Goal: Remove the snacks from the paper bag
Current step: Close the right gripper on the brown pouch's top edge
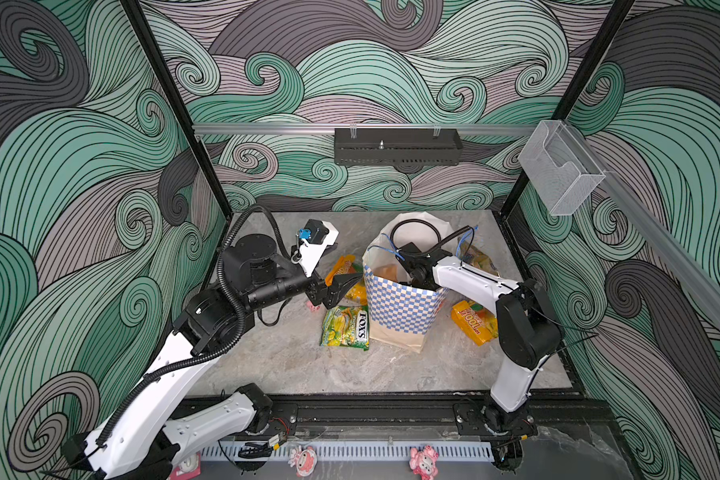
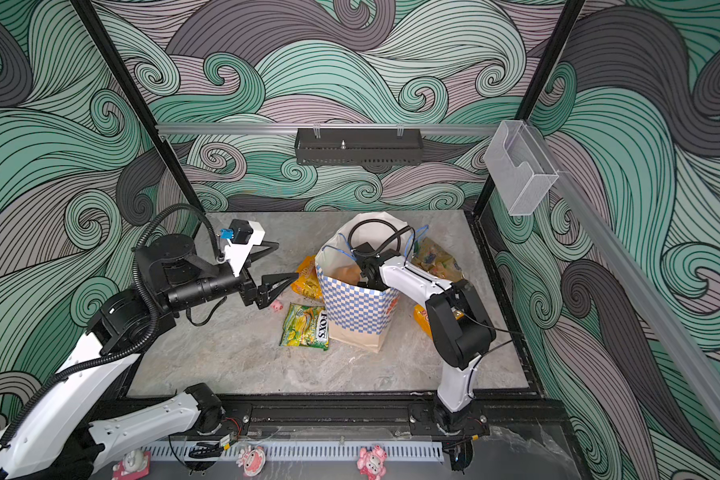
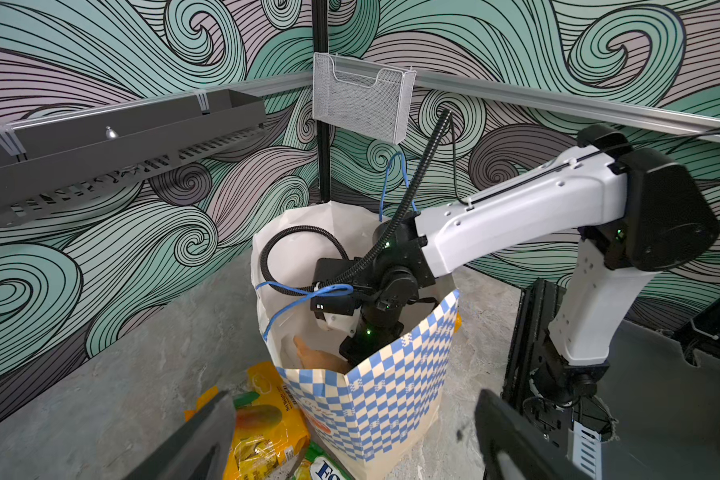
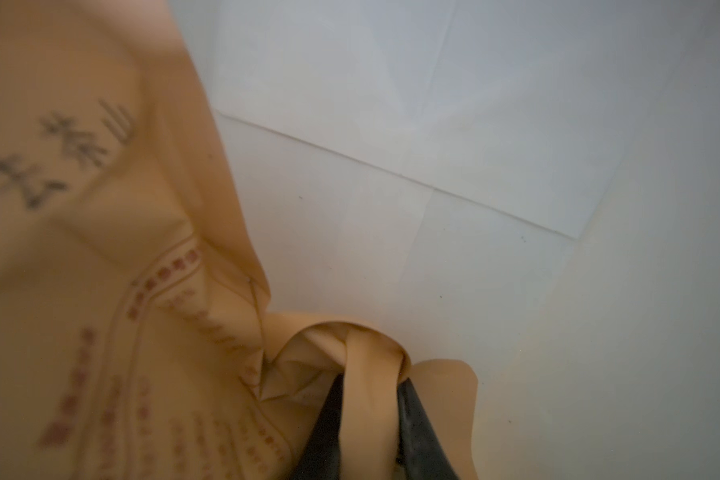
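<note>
The paper bag (image 1: 400,309) (image 2: 356,309) (image 3: 391,399) stands upright mid-table, its blue-checked band facing me. My right gripper (image 4: 371,376) reaches down inside it, shut on a fold of the tan-orange snack packet (image 4: 100,291) (image 1: 385,272) (image 3: 321,359). Just left of the bag, above the table, my left gripper (image 1: 352,284) (image 2: 288,280) (image 3: 358,415) hovers open and holds nothing. The green-yellow FOX'S packet (image 1: 346,328) (image 2: 306,330) lies flat in front of it. An orange-yellow packet (image 1: 341,268) (image 3: 262,428) lies beside the bag. Other packets (image 1: 472,322) (image 1: 476,257) lie right of the bag.
A tiny pink pig (image 1: 312,306) (image 2: 276,306) sits under my left gripper. On the back wall hangs a black tray (image 1: 395,145), with a silver mesh holder (image 1: 558,170) on the right wall. Pink cartoon toys (image 1: 302,459) (image 1: 424,461) stand along the front rail.
</note>
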Controlling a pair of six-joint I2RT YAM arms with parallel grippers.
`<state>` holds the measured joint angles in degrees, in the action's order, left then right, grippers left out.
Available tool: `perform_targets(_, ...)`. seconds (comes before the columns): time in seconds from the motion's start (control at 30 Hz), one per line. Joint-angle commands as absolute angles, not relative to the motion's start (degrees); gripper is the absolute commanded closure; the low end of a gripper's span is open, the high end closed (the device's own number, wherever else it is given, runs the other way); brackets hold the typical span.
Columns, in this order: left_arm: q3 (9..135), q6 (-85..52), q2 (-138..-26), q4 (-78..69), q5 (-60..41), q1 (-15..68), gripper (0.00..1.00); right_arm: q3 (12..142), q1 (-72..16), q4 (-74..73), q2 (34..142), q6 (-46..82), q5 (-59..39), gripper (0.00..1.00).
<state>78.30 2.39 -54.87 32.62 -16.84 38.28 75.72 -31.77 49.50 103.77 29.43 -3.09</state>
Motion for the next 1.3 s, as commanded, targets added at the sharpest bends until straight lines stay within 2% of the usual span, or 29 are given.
perform_targets(0.0, 78.33, 2.63, -54.6, 33.47, -15.36, 38.14, 0.09, 77.41, -31.38, 51.84, 101.37, 28.61, -3.51, 1.0)
perform_targets(0.53, 77.64, 2.46, -56.8, 36.24, -13.45, 38.13, 0.08, 78.9, -31.34, 53.62, 94.81, 27.64, -3.86, 1.0)
perform_targets(1.17, 81.14, -6.69, -65.86, 33.75, -18.47, 38.14, 0.1, 78.85, -31.24, 51.95, 86.89, 28.4, -3.61, 1.0)
perform_targets(1.27, 81.76, -9.37, -68.13, 31.59, -21.86, 38.14, 0.12, 78.99, -31.29, 51.77, 85.8, 28.79, -3.91, 1.0)
